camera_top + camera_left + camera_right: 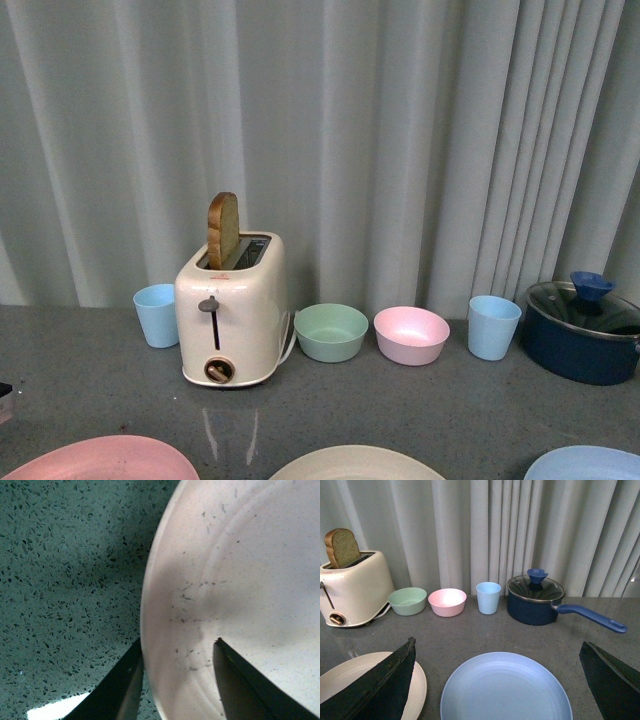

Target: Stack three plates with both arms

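Speckled grey counter (60, 580) lies outside the left gripper (179, 642), whose spread fingers straddle the pink plate (240, 570) rim; better to pinch deep, then lift level. Meanwhile the right gripper (497, 642) gapes wide, with the blue plate (505, 690) centred just ahead between its fingers

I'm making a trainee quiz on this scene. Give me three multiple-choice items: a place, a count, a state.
1. The green bowl stands: A) between toaster and pink bowl; B) on a plate; C) behind the toaster.
2. How many blue cups? A) one; B) two; C) three.
3. The right gripper is: A) shut on a cup; B) open near the blue plate; C) shut on a bowl.
Key: A, they stand in a row; B, one at each end; B, fingers spread wide, holding nothing.
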You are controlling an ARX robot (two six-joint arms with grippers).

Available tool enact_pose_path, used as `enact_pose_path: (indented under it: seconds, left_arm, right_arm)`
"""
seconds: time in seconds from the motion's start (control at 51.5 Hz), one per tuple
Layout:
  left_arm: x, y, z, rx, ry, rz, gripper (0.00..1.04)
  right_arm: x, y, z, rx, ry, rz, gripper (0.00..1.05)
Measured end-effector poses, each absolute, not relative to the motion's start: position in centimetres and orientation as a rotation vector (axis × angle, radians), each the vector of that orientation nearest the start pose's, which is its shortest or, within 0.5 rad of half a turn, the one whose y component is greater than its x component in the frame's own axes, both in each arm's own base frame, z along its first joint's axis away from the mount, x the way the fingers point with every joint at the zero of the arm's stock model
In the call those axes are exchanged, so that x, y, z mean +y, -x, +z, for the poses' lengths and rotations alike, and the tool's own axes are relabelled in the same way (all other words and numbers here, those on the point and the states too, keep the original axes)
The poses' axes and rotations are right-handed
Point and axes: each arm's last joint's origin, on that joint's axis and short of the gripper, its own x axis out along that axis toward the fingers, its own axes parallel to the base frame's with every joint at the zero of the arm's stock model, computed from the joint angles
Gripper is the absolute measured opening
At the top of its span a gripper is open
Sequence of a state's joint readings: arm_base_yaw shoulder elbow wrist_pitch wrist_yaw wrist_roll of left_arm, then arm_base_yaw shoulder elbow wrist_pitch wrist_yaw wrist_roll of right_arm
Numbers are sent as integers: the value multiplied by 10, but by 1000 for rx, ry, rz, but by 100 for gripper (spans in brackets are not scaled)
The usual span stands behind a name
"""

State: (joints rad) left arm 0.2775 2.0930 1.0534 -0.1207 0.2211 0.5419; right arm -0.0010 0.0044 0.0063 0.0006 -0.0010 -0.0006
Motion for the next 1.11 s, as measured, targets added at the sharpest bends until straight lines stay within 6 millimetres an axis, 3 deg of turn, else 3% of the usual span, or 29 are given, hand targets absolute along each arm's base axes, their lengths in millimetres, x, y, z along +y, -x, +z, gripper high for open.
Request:
enact_pose_path:
  seconds: [0.213,0.601,0.951,1.106]
  left_arm:
    - [94,-354,64,1088,-180,-255,4]
    - [96,-359,83,1074,-155,-272,4]
    - [102,-375,150,1018,-166,-262,3]
    - [93,-379,178,990,-150,-286,3]
  right_arm:
    - [0,-98,165,-2,1,0,97]
    - [0,-98,165,-2,1,0,97]
    - [0,-98,165,-2,1,0,97]
    - [0,-98,165,-2,1,0,97]
